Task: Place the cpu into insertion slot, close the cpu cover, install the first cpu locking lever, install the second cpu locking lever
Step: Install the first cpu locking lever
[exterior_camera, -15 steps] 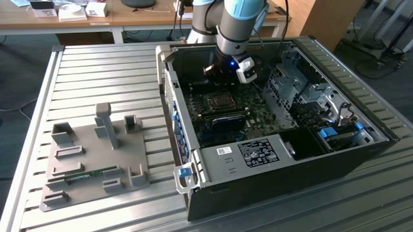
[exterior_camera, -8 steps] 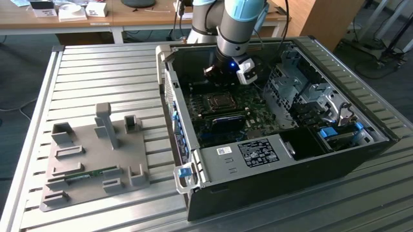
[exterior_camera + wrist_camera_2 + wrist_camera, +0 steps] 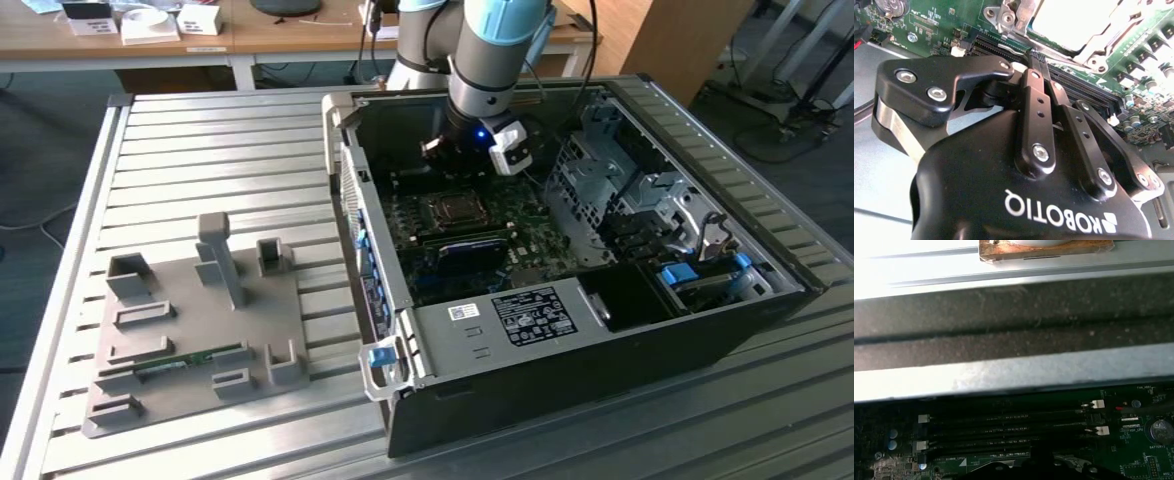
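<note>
fingers closed beside the socket, deep in the case

you have the arm point(image 3: 494, 40) reaching down into the open computer case point(image 3: 574, 370), which lies on the slatted metal tabletop point(image 3: 214, 150). in the second wrist view the fingers point(image 3: 1034, 70) are pressed together at their tips, with nothing visible between them. they hang just above the long black memory slots point(image 3: 1089, 92), just beside the insertion slot point(image 3: 453, 209). in the exterior view you see that slot as a square with a silvery rim on the green motherboard point(image 3: 534, 235), right under the wrist. the second wrist view shows a pale, glare-washed square face that reads as the cpu point(image 3: 1074, 17), lying within the silvery cpu cover point(image 3: 1111, 37). you cannot tell whether that frame is pressed flat or latched. the first wrist view looks across the memory slots toward the dark case wall point(image 3: 1014, 325). well apart, on the exterior view's left, a grey fixture tray point(image 3: 200, 330) rests on the tabletop
</note>
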